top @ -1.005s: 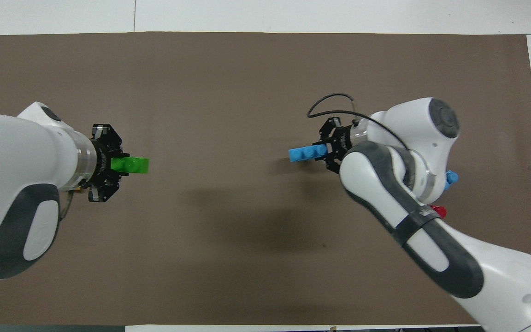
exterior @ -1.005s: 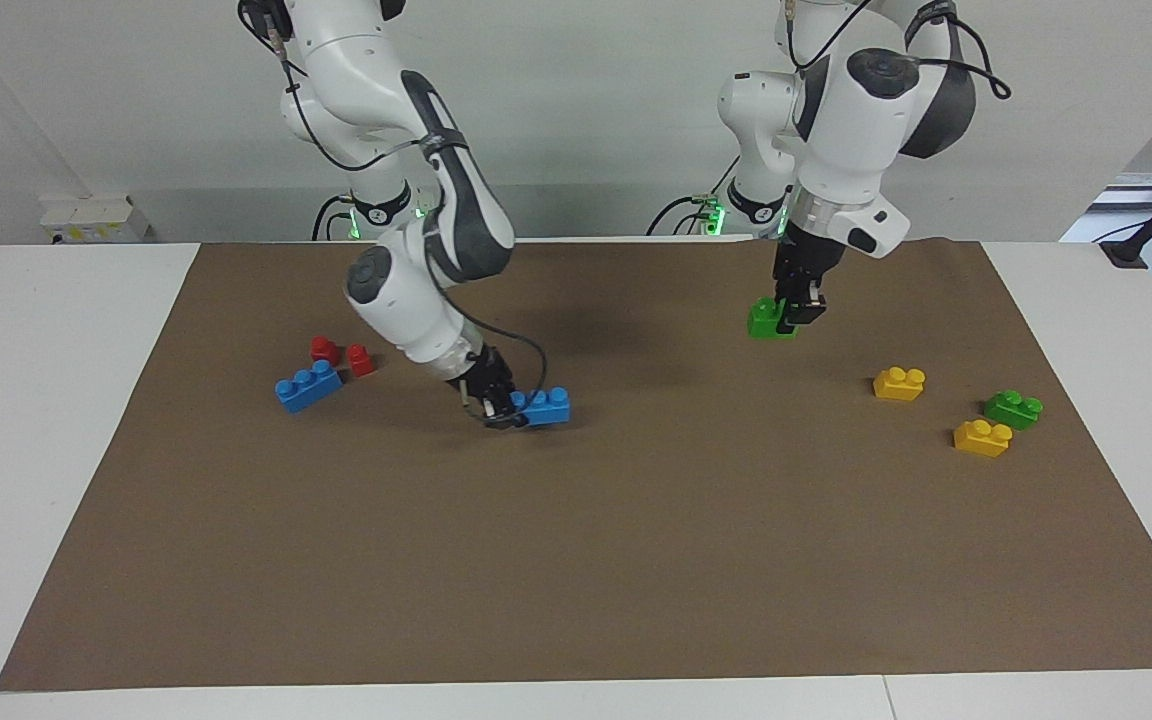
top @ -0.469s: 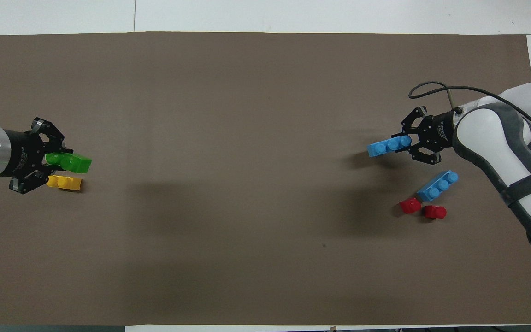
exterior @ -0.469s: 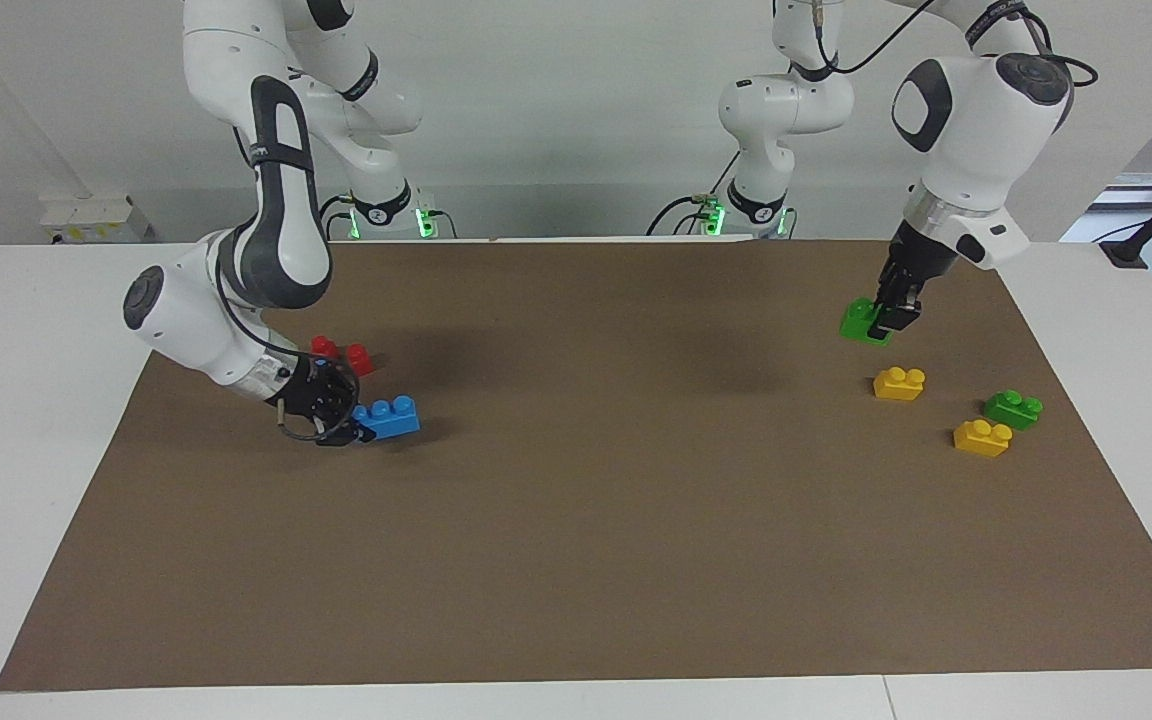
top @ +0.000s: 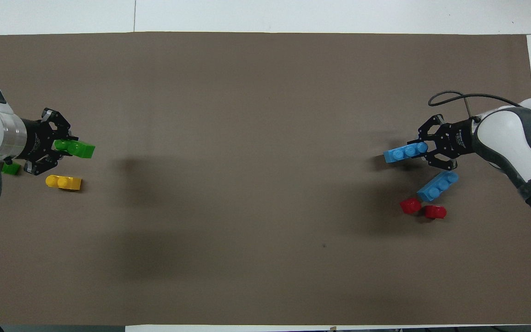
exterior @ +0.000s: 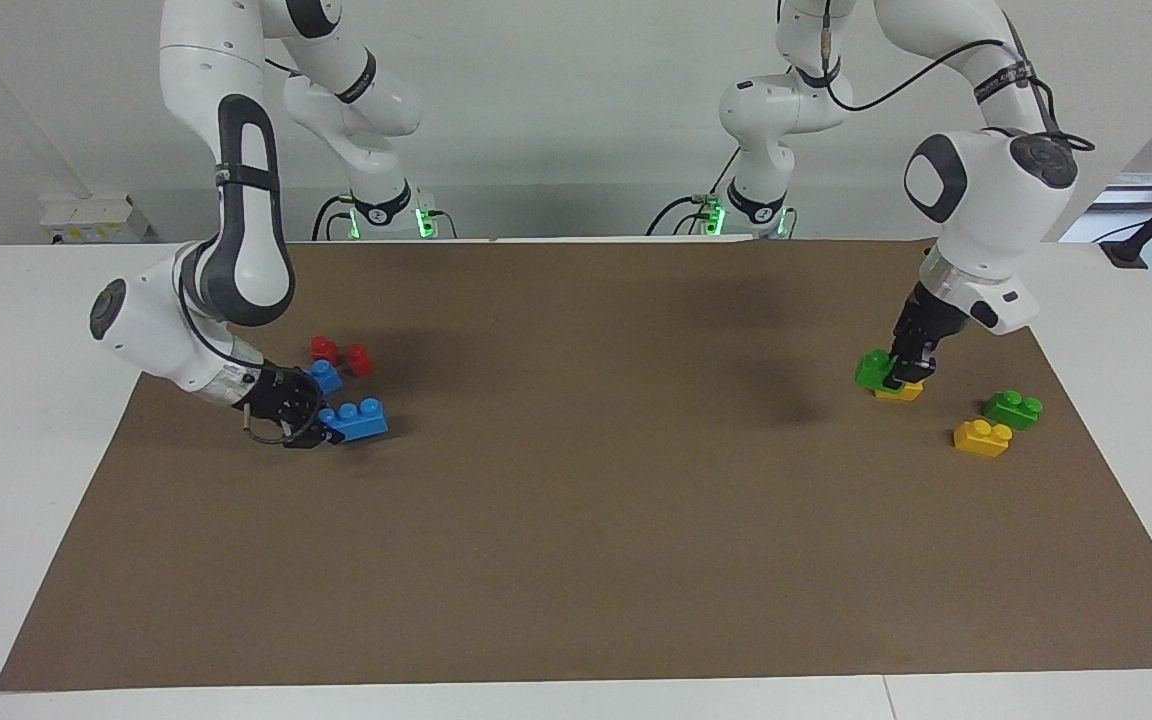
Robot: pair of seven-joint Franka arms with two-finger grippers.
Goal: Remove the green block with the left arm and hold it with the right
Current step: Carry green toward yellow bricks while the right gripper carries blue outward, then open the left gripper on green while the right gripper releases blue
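My left gripper is shut on a bright green block with two studs. It holds the block in the air, well clear of a yellow brick near the left arm's end of the mat. The two do not touch. A second green block lies on the mat closer to that end. My right gripper is shut on a blue three-stud brick, held just above the mat near the right arm's end.
A second yellow brick lies beside the loose green block. A second blue brick and two red pieces lie near the right gripper. A brown mat covers the white table.
The arms have swung apart. The left gripper carried the green block toward its end of the table and down toward the yellow brick. The right gripper carried the blue brick toward its own end.
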